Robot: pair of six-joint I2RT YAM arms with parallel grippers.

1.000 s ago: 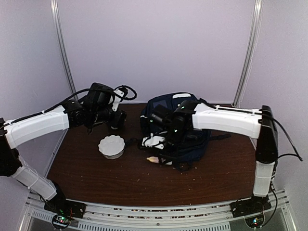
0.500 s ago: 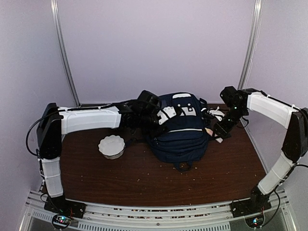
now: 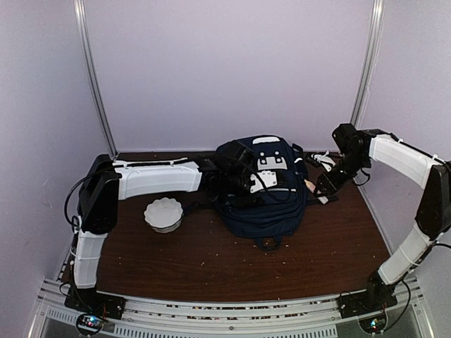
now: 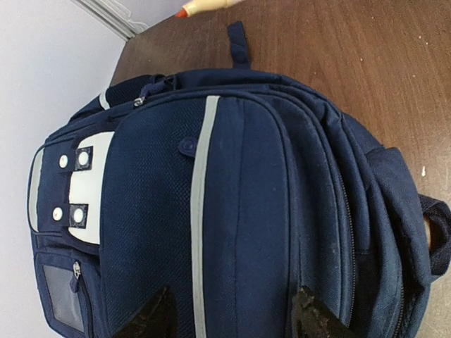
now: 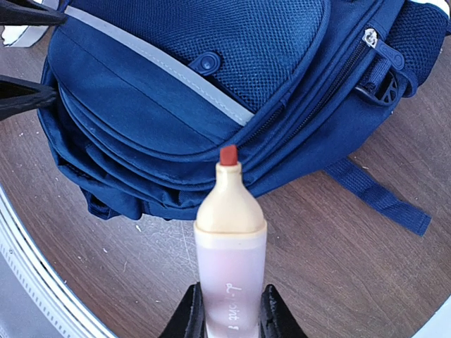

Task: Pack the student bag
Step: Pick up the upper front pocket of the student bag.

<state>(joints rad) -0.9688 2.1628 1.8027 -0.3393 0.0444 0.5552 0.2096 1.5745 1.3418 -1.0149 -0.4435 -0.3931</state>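
The student bag (image 3: 264,197), navy with thin pale stripes and white buckle patches, lies flat in the middle of the table and fills the left wrist view (image 4: 232,197). My left gripper (image 3: 248,177) hovers open over its front panel, black fingertips (image 4: 151,317) spread wide with only fabric between them. My right gripper (image 3: 321,189) is by the bag's right side, shut on a highlighter (image 5: 230,232) with a cream cap and red tip, which points at the bag (image 5: 197,91). The highlighter's tip (image 4: 204,5) shows beyond the bag's right side.
A white scalloped bowl (image 3: 163,213) sits left of the bag, under my left forearm. A loose strap (image 5: 377,197) trails onto the brown table (image 3: 211,260). Crumbs dot the wood. Walls and metal posts close in the back and sides.
The left arm swung from the back left across to the bag's front panel. The right arm left the bag's front and went to its right side, still holding the highlighter.
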